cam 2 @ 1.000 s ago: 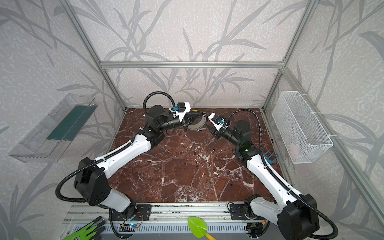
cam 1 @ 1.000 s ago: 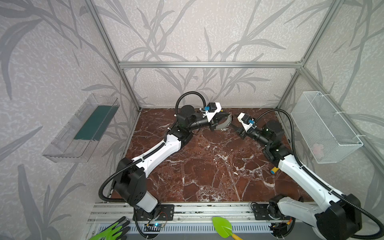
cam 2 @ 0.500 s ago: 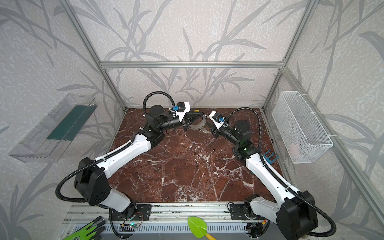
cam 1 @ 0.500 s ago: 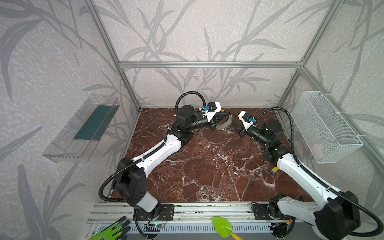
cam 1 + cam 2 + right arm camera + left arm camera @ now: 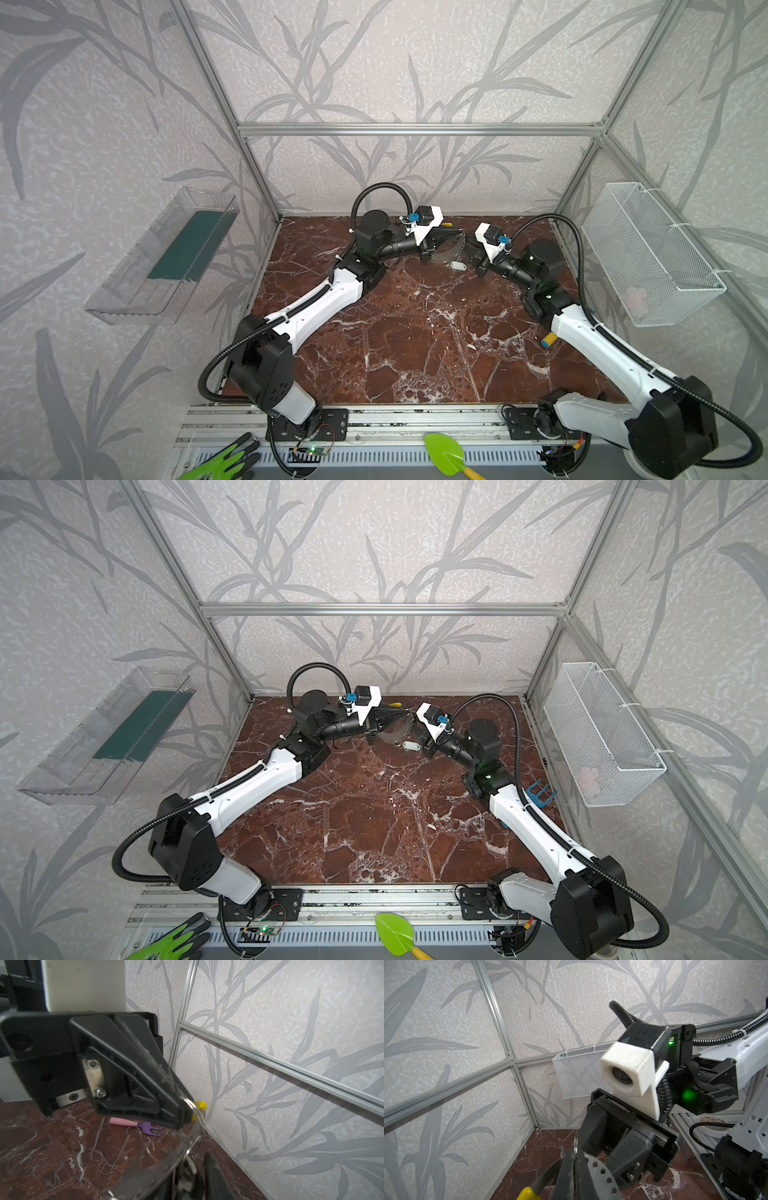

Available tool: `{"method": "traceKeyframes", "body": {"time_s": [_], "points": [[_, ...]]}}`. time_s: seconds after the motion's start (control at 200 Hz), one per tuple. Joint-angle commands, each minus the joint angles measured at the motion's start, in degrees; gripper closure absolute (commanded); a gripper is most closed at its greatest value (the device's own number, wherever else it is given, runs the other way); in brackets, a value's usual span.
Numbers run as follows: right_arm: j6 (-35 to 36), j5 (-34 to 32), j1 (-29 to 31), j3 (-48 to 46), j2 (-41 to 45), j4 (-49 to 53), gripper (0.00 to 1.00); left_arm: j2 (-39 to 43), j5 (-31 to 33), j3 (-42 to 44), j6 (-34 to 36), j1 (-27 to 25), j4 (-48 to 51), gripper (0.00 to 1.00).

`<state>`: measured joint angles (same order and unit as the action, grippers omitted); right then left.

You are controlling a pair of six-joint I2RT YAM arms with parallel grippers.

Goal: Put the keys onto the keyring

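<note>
At the back of the table my left gripper [image 5: 457, 237] is shut on the keyring [image 5: 451, 256], a grey perforated hoop with a yellow sleeve [image 5: 527, 1193]. In the left wrist view its fingers [image 5: 566, 1174] pinch the band. The keys [image 5: 188, 1164] are a blurred silvery bunch. Their thin wire ring [image 5: 196, 1111] loops from the left fingertips over the band, and their pale tag [image 5: 458, 266] shows just below the hoop. My right gripper [image 5: 468, 253] faces the left one, jaws narrowed around the keys [image 5: 193, 1180].
A purple fork with a pink handle [image 5: 143, 1125] lies by the back wall. A white mesh basket [image 5: 652, 257] hangs on the right wall and a clear tray [image 5: 166, 262] on the left. A blue fork [image 5: 540, 791] and a tape roll [image 5: 712, 1126] lie near the right arm.
My right gripper has edged in towards the keyring and its jaws have drawn together. The pale tag now shows below the hoop. The left gripper has held still.
</note>
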<state>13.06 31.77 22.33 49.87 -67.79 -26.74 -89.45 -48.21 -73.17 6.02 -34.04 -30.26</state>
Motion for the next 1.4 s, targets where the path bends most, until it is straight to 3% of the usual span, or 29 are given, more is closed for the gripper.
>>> {"method": "traceKeyframes", "body": {"time_s": [0.0,0.09,0.19,0.305,0.625,0.835,0.86,0.995,1.06,1.19,1.279,1.394], "points": [[0.9,0.5,0.2,0.0,1.5,0.2,0.85,0.3,-1.1,-2.2,0.4,0.5,0.1,1.00],[3.2,-1.8,0.1,-0.2,2.7,2.6,0.95,0.8,-0.8,-2.1,0.8,0.9,0.7,1.00],[6.8,-5.3,0.1,0.4,3.8,6.1,1.00,1.4,-0.9,-1.8,1.4,1.3,1.8,1.00],[10.8,-10.5,0.1,1.5,4.7,8.8,1.00,1.7,-1.0,-1.9,2.4,1.5,4.1,1.00],[25.0,-9.8,0.7,7.8,4.7,19.1,1.00,1.5,0.0,-2.2,5.1,1.5,10.9,1.00],[31.0,-10.8,3.5,16.0,-1.0,32.0,1.00,-0.3,1.8,-1.2,6.4,1.6,13.5,1.00],[31.4,-11.9,4.0,16.4,-1.9,32.9,1.00,-0.2,2.7,-0.3,5.9,1.8,12.7,1.00],[34.0,-16.8,7.0,17.3,-7.2,37.9,1.00,2.2,10.2,7.8,3.8,4.6,6.6,0.72],[35.1,-18.1,9.1,16.6,-9.6,38.2,1.00,4.7,17.0,12.7,3.6,6.3,4.5,0.61],[33.9,-17.4,14.1,17.1,-16.5,36.5,1.00,8.9,29.6,20.0,5.0,9.9,2.7,0.55],[32.2,-13.3,17.8,19.1,-21.2,33.9,1.00,10.5,38.5,23.2,5.2,12.3,1.0,0.54],[27.6,-10.1,19.0,21.5,-26.1,29.9,1.00,12.3,45.9,27.0,5.5,15.2,-1.5,0.50]]}}
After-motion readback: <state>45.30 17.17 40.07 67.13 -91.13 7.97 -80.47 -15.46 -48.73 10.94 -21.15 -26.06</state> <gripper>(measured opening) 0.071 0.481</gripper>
